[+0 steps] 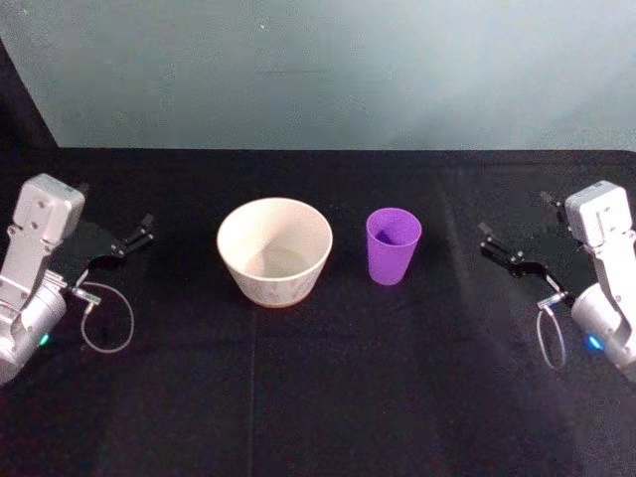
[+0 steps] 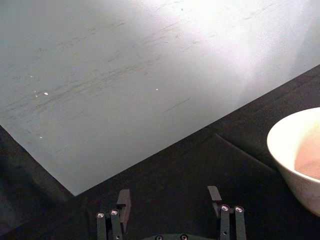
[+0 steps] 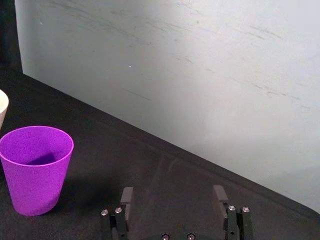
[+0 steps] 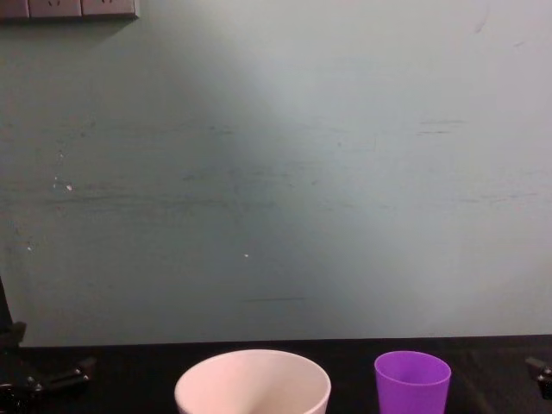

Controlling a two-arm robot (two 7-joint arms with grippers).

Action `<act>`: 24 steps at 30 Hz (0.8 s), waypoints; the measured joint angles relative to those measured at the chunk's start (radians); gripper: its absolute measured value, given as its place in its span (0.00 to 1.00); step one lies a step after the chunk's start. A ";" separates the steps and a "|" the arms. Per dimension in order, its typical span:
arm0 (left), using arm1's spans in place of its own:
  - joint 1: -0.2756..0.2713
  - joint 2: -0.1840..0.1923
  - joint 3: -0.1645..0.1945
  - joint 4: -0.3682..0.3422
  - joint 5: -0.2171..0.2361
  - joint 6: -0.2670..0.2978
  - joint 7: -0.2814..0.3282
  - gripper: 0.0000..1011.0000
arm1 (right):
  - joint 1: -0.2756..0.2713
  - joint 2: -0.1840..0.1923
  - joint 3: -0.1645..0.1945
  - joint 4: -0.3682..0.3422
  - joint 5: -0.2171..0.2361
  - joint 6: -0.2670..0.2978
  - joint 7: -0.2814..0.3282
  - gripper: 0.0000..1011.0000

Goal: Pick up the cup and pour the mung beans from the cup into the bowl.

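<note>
While both arms sit at the outer edges of the black cloth-covered table [image 1: 318,397], the two task items stand untouched near its middle.

Item positions, head view:
- Small bright purple tapered plastic cup [image 1: 394,245], upright, no handle, mouth up. It stands just to the right of the bowl, with a narrow strip of cloth between them; not touching.
- Wide cream-coloured round bowl [image 1: 274,284], upright, smooth rim, with faint markings low on its outer wall. It is far broader than the cup.
- Inside of the cup is partly in shadow; its contents cannot be made out.

Left gripper [image 1: 119,224]: held above the cloth at the far left of the table, well apart from the bowl. In the left wrist view the gripper [image 2: 169,195] has its two dark fingers spread wide with only cloth between them, gripping nothing. The bowl's wall [image 2: 295,170] shows off to one side.

Right gripper [image 1: 515,221]: at the far right of the table, well apart from the cup. In the right wrist view the gripper [image 3: 173,192] likewise has its fingers spread wide and empty. The cup [image 3: 35,170] stands upright on the cloth ahead of it and to one side.

Chest view: the bowl's rim [image 4: 259,355] and the cup [image 4: 412,384] stand side by side in front of the pale grey-green wall [image 4: 276,190].

A thin wire loop [image 1: 109,323] hangs by the left wrist.
</note>
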 joint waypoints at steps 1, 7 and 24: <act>0.000 0.000 0.000 0.000 0.000 0.000 0.000 0.99 | 0.000 0.000 0.000 0.000 0.000 0.000 0.000 0.99; 0.000 0.000 0.000 0.000 0.000 0.000 0.000 0.99 | 0.000 0.000 0.000 0.000 0.000 0.000 0.000 0.99; 0.000 0.000 0.000 0.000 0.000 0.000 0.000 0.99 | 0.000 0.000 0.000 0.000 0.000 0.000 0.000 0.99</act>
